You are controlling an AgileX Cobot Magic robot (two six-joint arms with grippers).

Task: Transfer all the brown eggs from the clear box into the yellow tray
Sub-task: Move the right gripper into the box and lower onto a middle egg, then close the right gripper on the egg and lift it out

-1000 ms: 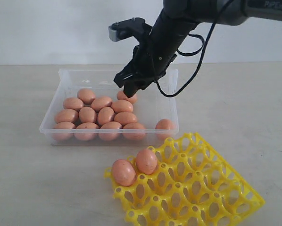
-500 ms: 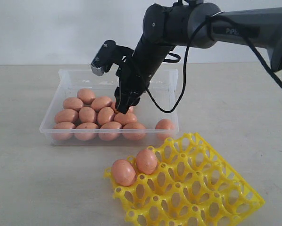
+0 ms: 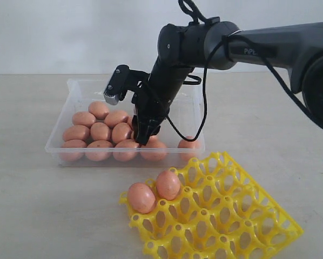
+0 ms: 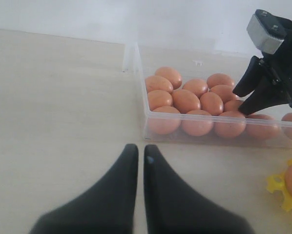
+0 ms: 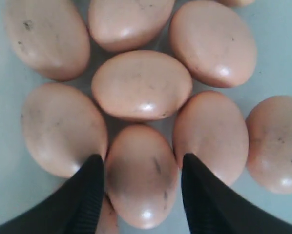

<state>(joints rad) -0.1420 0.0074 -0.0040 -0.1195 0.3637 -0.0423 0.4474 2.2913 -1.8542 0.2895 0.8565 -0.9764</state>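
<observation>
1. Nearest, in front of the clear box, lies the bright yellow plastic lattice egg tray point(image 3: 242, 216). Two smooth orange-brown eggs point(image 3: 141, 197) sit in cups at the tray's left corner; its other cups are open.
2. The left gripper point(image 4: 140, 148) hangs outside the box, off one of its corners over the pale table point(image 3: 32, 205). Its black fingers are closed to a thin slit and hold nothing.
3. The tray's back corner reaches the right end of the box's front wall.
4. The shallow transparent plastic box point(image 3: 86, 90) holds the remaining brown eggs point(image 3: 100, 131), packed touching in its left and middle part. One lone egg point(image 3: 189, 144) sits in the front right corner.
5. The right gripper point(image 3: 142, 139) reaches down inside the box, at the right edge of the packed eggs. Its jaws stand apart, straddling one egg point(image 5: 141, 185), with a black finger point(image 5: 87, 195) close against each side. That egg lies on the box floor among its neighbours, and whether the fingers press it cannot be told.
6. Neighbouring eggs crowd both fingers; the box floor right of the gripper is bare up to the lone egg.
7. Beyond the box, open table runs to a plain wall.
</observation>
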